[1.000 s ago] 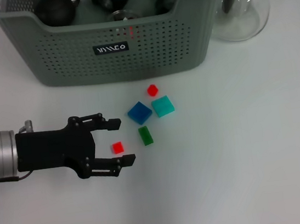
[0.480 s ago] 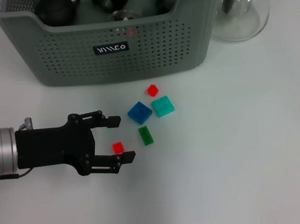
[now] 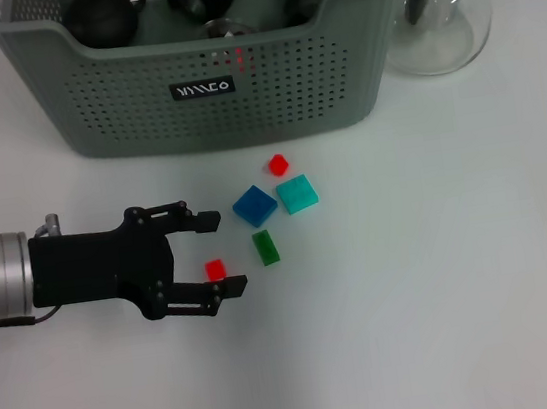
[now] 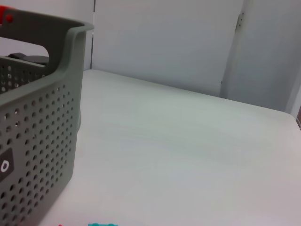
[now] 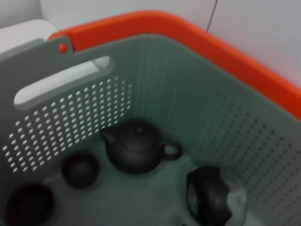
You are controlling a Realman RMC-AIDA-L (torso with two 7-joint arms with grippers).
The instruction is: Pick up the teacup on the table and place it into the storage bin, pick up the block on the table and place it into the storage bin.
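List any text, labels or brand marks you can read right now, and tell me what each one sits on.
Small black label with white lettering on the front wall of the large grey-green perforated plastic storage bin: stylised marks, roughly "VIMCO", not clearly readable in the head view.
Same label's edge in the left wrist view: only one rounded character, like "0", shows; the rest is cut off.
No other text visible anywhere.

I am looking at my left gripper [image 3: 215,256], showing matt black fingers, seemingly plastic, on a brushed silvery metal wrist. The storage bin [image 3: 128,93] is looking like matt grey-green plastic, perforated, with a small black label. Beside the bin, the pitcher [image 3: 443,21] is gleaming as clear, glossy glass. The red block [image 3: 215,270] is appearing smooth and bright. The table [image 3: 444,273] is showing a smooth, matt white top.
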